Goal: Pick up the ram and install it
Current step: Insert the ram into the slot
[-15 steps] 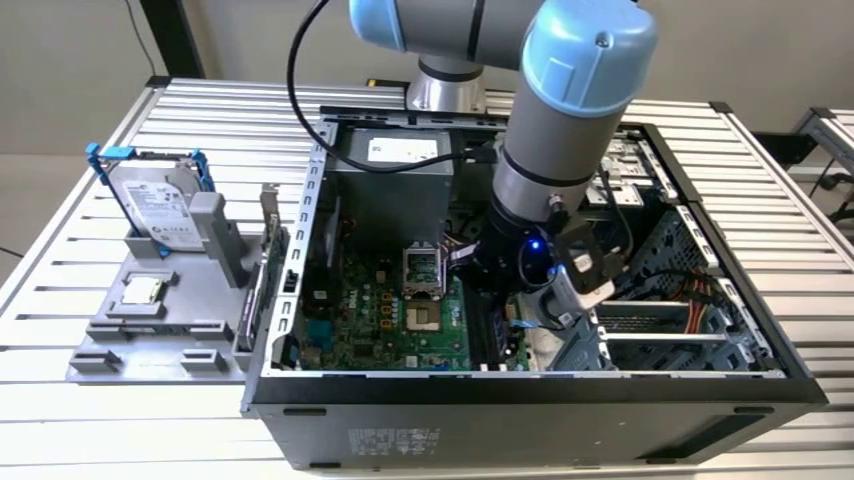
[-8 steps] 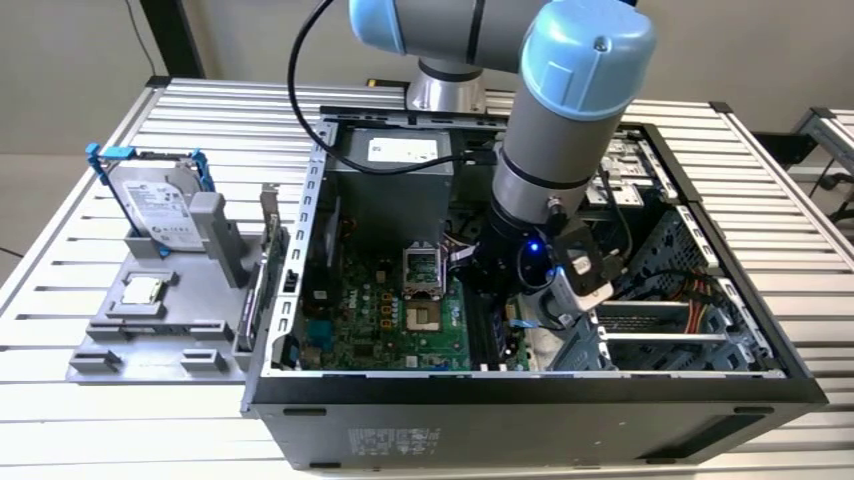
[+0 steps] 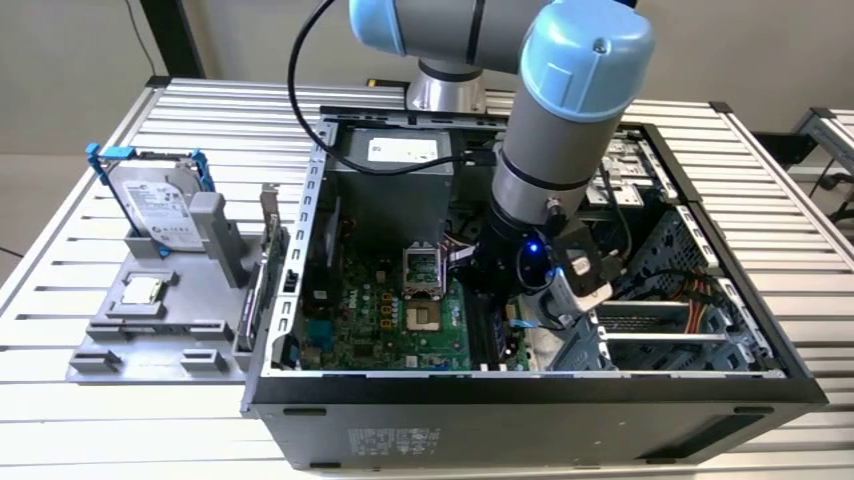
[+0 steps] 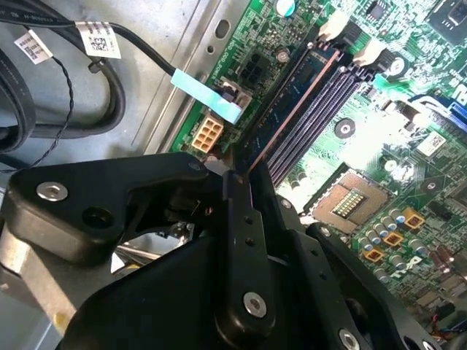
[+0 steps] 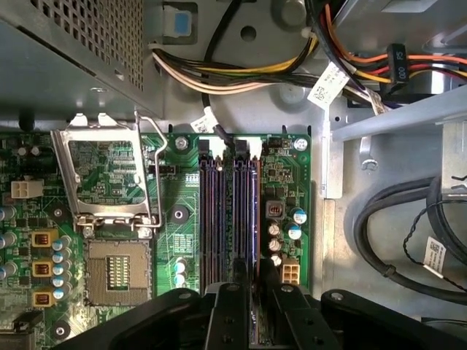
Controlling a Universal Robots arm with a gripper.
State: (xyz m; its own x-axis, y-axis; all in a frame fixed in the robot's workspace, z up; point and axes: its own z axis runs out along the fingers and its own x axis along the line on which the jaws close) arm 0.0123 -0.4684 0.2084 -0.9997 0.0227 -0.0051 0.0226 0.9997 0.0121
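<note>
The grey and light-blue jointed robot arm [image 3: 561, 120] reaches steeply down into the open black metal computer case [image 3: 534, 385], its wrist low over the green motherboard [image 3: 387, 310]. In both wrist views the black two-fingered gripper [image 4: 237, 179] is clenched on the near end of the ram [image 4: 288, 102], a slim dark green stick of circuit board standing on edge in one of the long purple-black memory slots [image 5: 211, 211], its far end lying between the white slot latches [image 4: 332, 28]. In the first wrist view the stick's thin edge [image 5: 255, 219] runs along the slot nearest the capacitors. The case lies on its side on a table of silver slatted aluminium [image 3: 107, 400], against a pale wall. On the exterior view's left a grey plastic holder [image 3: 167, 320] carries a silver hard drive in a blue frame [image 3: 154, 205] standing upright and a small square silver processor chip [image 3: 142, 290] lying flat. Beside the slots sit the open processor socket with its raised metal bracket [image 5: 109, 182], and bundled yellow, black and orange cables [image 5: 241, 69] cross the case floor close to the gripper.
</note>
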